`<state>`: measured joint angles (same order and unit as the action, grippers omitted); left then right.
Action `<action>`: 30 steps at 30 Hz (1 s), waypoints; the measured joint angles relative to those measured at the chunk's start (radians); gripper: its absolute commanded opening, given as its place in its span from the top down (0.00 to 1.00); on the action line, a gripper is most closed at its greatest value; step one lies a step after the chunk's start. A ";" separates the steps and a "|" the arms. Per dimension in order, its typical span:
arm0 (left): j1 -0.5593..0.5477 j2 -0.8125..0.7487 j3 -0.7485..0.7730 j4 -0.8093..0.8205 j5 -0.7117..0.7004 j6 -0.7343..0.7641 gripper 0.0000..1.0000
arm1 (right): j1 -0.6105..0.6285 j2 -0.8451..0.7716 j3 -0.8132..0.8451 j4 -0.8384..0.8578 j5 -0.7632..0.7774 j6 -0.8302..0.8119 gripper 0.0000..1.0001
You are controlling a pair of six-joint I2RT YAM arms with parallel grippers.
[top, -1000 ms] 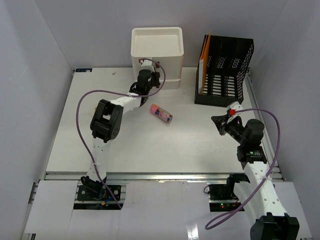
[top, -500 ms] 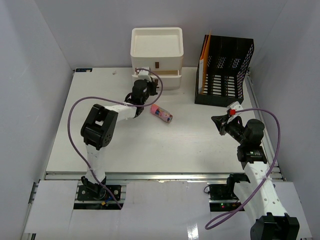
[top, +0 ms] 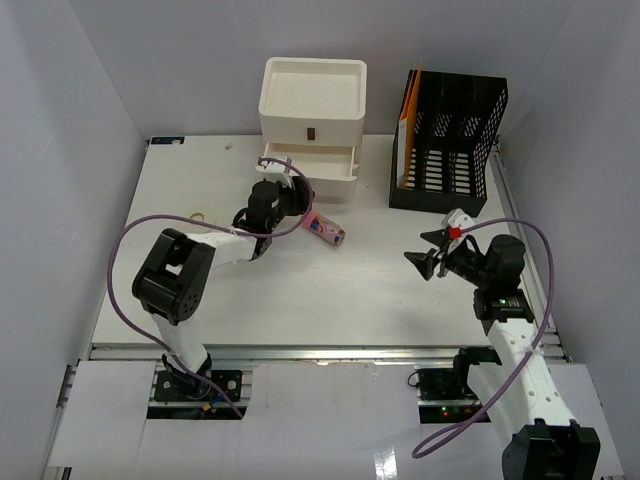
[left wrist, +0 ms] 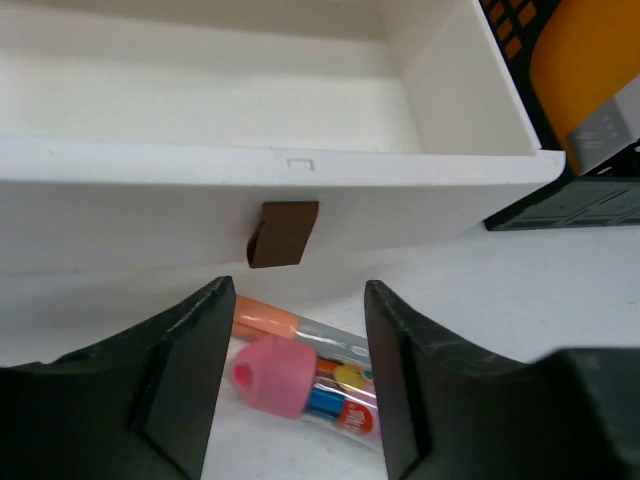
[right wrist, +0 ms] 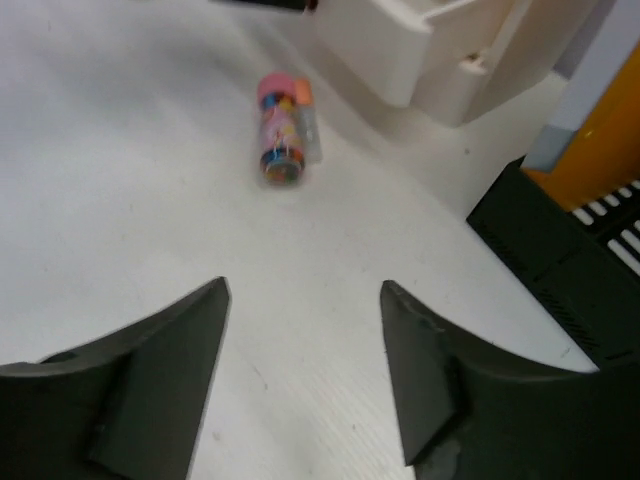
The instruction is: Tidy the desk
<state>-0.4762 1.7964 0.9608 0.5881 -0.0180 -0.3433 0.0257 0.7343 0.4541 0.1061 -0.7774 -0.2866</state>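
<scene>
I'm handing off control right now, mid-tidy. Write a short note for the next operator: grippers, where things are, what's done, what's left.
Left gripper: open, empty, facing the brown handle of the pulled-out drawer.
Right gripper: open, empty, above the bare desk on the right.
Things: pink-capped tube and orange marker lie side by side on the desk, just in front of the drawer. Black file rack with an orange folder stands back right.
Done: the drawer is open; the part of its inside that shows is empty.
Left: probably tube and marker into the drawer, then shut it.
</scene>
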 measured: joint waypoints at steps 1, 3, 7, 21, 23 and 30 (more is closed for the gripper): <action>0.000 -0.010 0.003 -0.029 0.012 0.001 0.13 | 0.013 0.032 0.020 -0.031 -0.008 -0.025 0.07; 0.000 -0.050 -0.002 -0.088 0.037 0.007 0.12 | 0.077 0.129 0.087 -0.108 0.013 -0.076 0.01; 0.000 -0.217 -0.042 -0.209 0.078 0.044 0.08 | 0.292 0.306 0.248 -0.244 0.124 -0.154 0.10; 0.010 -1.294 -0.379 -0.765 -0.079 0.282 0.02 | 0.763 0.973 0.800 -0.367 0.747 -0.140 0.10; 0.010 -1.472 -0.432 -0.812 -0.118 0.292 0.02 | 0.787 1.039 0.833 -0.381 0.809 -0.140 0.09; 0.010 -1.780 -0.495 -0.819 -0.203 0.308 0.02 | 0.779 1.204 0.891 -0.369 0.982 -0.168 0.03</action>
<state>-0.4660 0.0165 0.4655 -0.2312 -0.2209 -0.0351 0.8046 1.9384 1.3451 -0.2633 0.2044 -0.4544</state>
